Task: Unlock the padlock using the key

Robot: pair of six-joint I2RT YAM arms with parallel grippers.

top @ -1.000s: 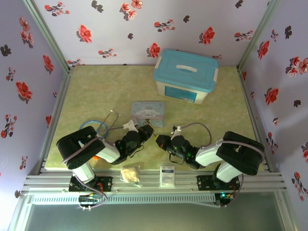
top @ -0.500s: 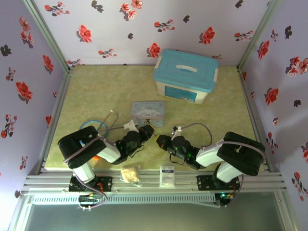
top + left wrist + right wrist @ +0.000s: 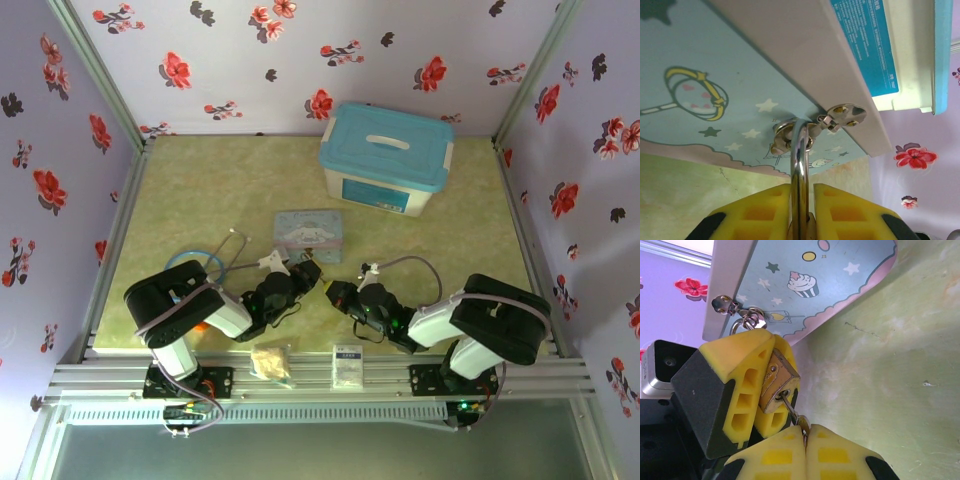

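Padlock (image 3: 776, 385) hangs by its shackle from the pastel tin's (image 3: 840, 280) hasp, clamped between the left gripper's (image 3: 801, 195) yellow pads. Key (image 3: 789, 409) enters its underside, pinched by the closed right gripper (image 3: 805, 437). Box label (image 3: 867, 45) print is too small to read.

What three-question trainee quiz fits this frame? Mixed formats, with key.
1. Fill in: the right gripper is shut on the ___.
2. The padlock is clamped by: A. the left gripper; B. the right gripper; C. nothing.
3. True or false: the key has its tip inside the padlock.

Key: 1. key; 2. A; 3. true.
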